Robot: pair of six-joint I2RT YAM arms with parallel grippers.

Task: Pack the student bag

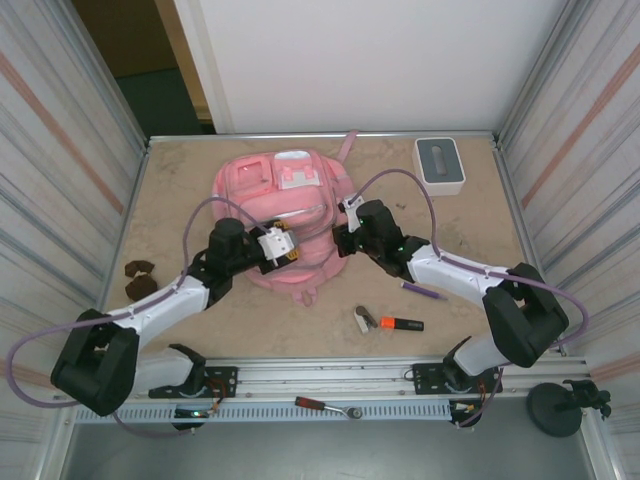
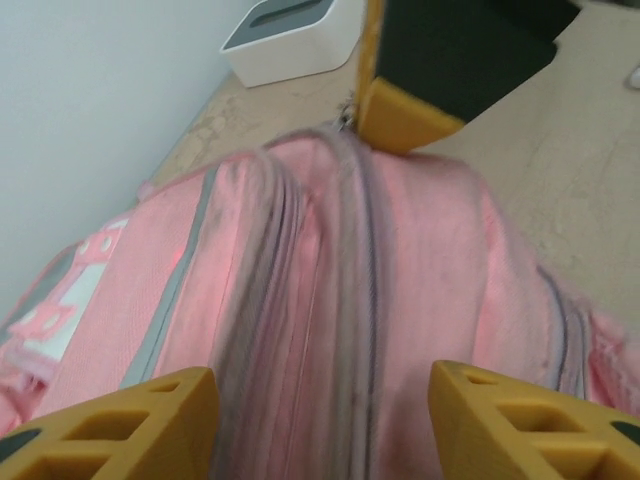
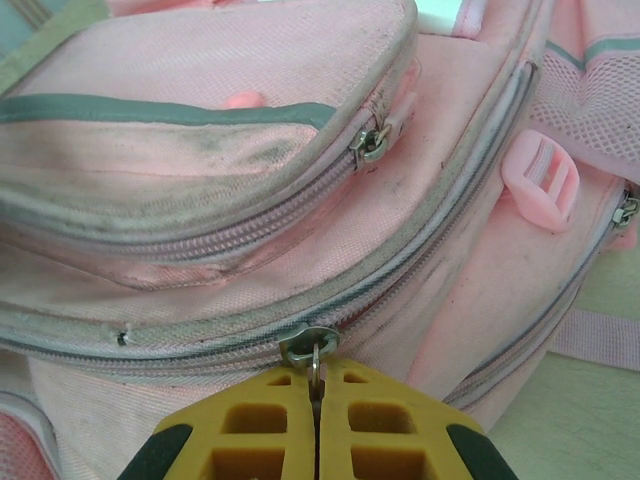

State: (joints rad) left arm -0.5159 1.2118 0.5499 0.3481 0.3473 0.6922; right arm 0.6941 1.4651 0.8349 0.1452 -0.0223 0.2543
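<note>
In the middle of the table lay the student bag [image 1: 285, 210], slumped flat, with no pocket visibly gaping. The right jaws were pinched tight on the metal zipper pull [image 3: 312, 348] of a long zip, while the left jaws stood fairly wide, straddling the bag's ridge without gripping it. Nothing looked packed yet: the orange highlighter [image 1: 400, 323] and purple pen [image 1: 422, 291] lay on the table near the bag (the white box [image 1: 440, 163] sat well apart, by the far wall). Opening seemed barely begun; loading and closing remained.
</note>
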